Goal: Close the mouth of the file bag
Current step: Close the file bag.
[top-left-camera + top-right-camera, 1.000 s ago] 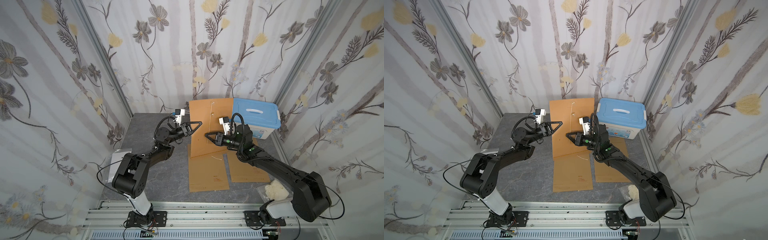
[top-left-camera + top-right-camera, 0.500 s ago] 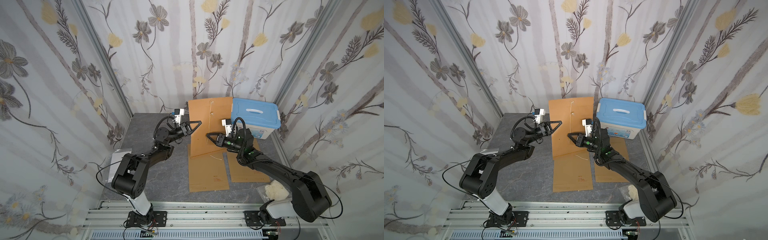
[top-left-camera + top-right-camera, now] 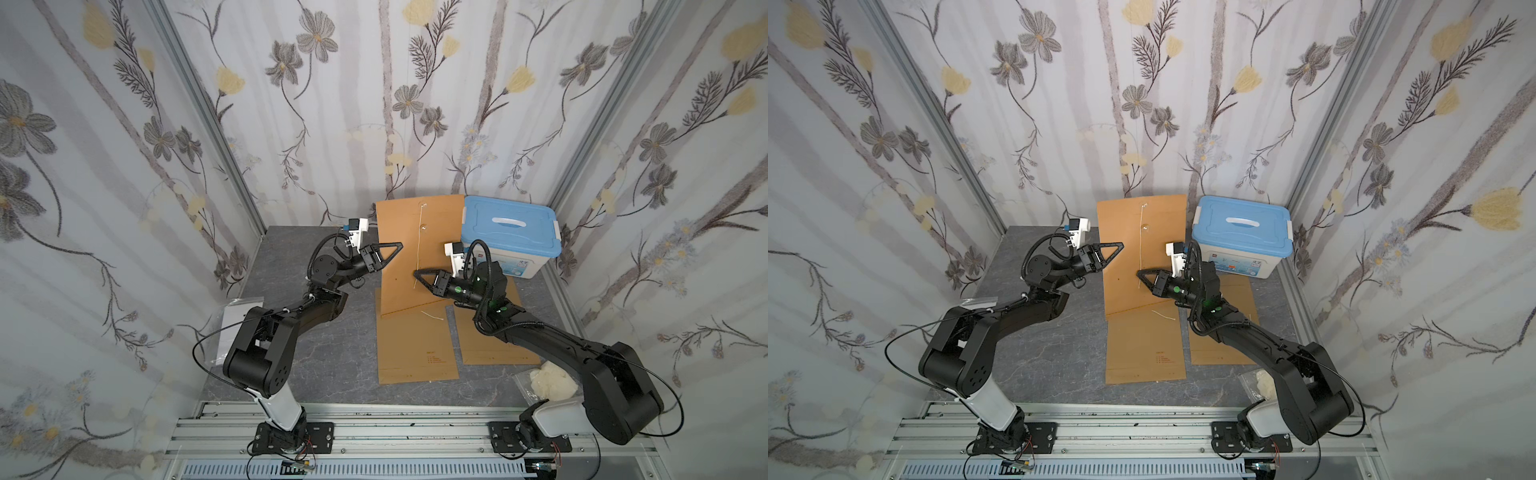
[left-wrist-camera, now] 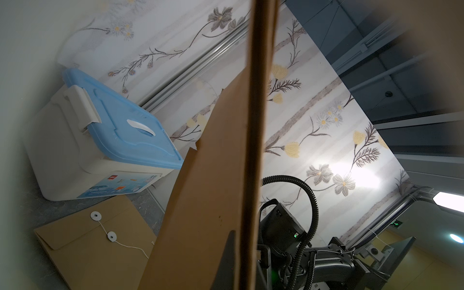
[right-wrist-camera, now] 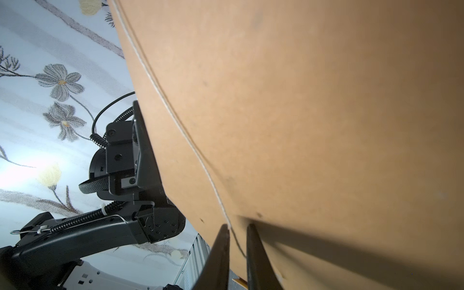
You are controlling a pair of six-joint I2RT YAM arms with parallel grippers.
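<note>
The file bag point(image 3: 436, 253) point(image 3: 1158, 245) stands nearly upright toward the middle of the table's point(image 3: 332, 357) far edge. Its lower edge rests on a flat file bag point(image 3: 415, 353) that lies toward the near edge. My left gripper point(image 3: 397, 247) point(image 3: 1118, 246) is closed tight on the standing bag's left side edge, well above the tabletop, and carries it. The bag's string point(image 3: 419, 249) point(image 3: 1141, 249) hangs down the brown face that looks toward me, and my right gripper point(image 3: 417, 274) point(image 3: 1139, 274) meets that face at the string's lower part. In both top views those fingertips blend into one dark point, so the gap does not show there. My right wrist view gives it: the right gripper point(image 5: 238, 227) has its two tips pressed to the bag point(image 5: 326, 113) with a narrow slit between them, and the string point(image 5: 175, 120) runs down into that slit, just beside one fingertip point(image 5: 224, 236). The slit is wider than the string, and I cannot tell whether I grip it. My left wrist view looks along the bag's thin edge point(image 4: 258, 125). It also shows a second flat file bag point(image 4: 95, 251) with two white discs and its own loose string, lying just beside the blue-lidded storage box point(image 4: 120, 140). In the top views my right arm covers those discs. The box point(image 3: 509, 232) sits in the table's far right corner, close behind the standing bag's right edge.
</note>
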